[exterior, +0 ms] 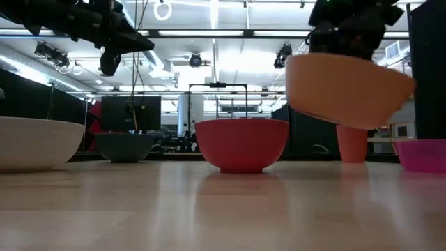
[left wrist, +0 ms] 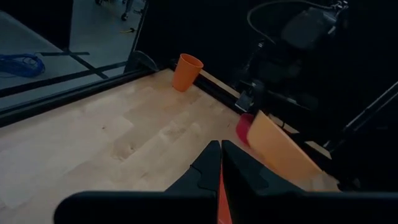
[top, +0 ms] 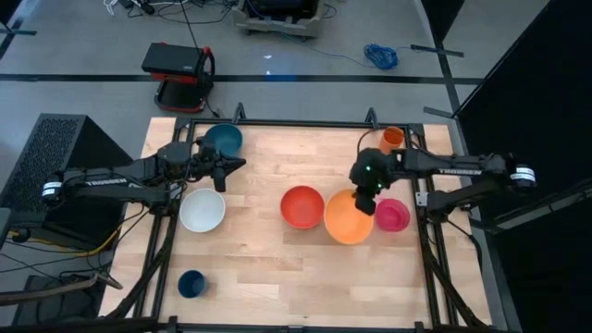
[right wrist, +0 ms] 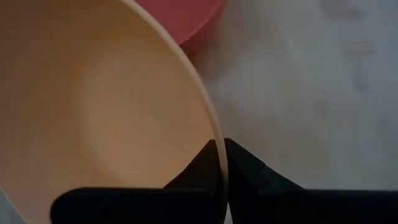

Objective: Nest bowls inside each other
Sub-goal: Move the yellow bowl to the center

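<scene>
My right gripper (top: pixel 366 203) is shut on the orange bowl (top: pixel 347 220) and holds it in the air at the table's right, between the red bowl (top: pixel 302 206) and the pink bowl (top: pixel 393 215). In the low view the orange bowl (exterior: pixel 348 87) hangs tilted above the table. The white bowl (top: pixel 203 210) sits on its base at the left, and the teal-blue bowl (top: pixel 223 139) at the far left. My left gripper (top: pixel 239 165) hovers shut and empty near the teal-blue bowl, above the table. My right gripper pinches the orange bowl's rim (right wrist: pixel 214 140) on its far right side, one finger inside the bowl and one outside. The fingers come from above, slanting down. The bowl is lifted clear of the table and tilts in the hold.
A small orange cup (top: pixel 391 139) stands at the far right corner, and a small dark blue cup (top: pixel 191 283) near the front left. Bare wood lies across the table's middle and front. A black frame rail (top: pixel 305 123) runs along the far edge.
</scene>
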`<state>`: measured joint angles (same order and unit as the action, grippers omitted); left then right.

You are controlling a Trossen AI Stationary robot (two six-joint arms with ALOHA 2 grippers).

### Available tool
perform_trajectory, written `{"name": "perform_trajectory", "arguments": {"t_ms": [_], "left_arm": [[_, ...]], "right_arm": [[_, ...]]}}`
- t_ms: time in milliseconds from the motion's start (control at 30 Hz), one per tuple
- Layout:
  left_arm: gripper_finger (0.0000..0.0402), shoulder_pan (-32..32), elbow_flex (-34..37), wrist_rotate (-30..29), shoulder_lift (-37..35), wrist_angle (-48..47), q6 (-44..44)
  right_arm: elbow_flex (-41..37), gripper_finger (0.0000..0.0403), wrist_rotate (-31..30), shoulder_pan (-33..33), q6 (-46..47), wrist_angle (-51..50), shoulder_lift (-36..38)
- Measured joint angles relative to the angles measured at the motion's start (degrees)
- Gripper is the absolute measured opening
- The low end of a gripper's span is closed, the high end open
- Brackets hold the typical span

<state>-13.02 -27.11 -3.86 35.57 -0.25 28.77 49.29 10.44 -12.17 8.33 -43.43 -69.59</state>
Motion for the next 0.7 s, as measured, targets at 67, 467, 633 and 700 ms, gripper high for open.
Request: {"name": "perform_trajectory", "arguments": {"t_ms": [67,467,633,700], "left_arm": [[0.0001,0.0,0.0,0.0,0.0,0.0,0.0],[0.0001,0.0,0.0,0.1,0.0,-0.2,0.0],[0.0001,0.0,0.0,0.1,0.0,-0.3,0.0],[0.0001,0.0,0.0,0.1,0.0,-0.8,0.0]], "right_arm": [[1.0,0.0000,-0.2,-0.5,-2.3,-1.3,-2.3],[6.7,0.0000,-2.3,-1.0,-11.0,-4.5,-14.2],[8.6,0.0000,-2.9,-1.1,-13.6,-5.3,-18.5],[8.6,0.0000,-2.8,-1.1,-13.9,-5.2,-19.7]]}}
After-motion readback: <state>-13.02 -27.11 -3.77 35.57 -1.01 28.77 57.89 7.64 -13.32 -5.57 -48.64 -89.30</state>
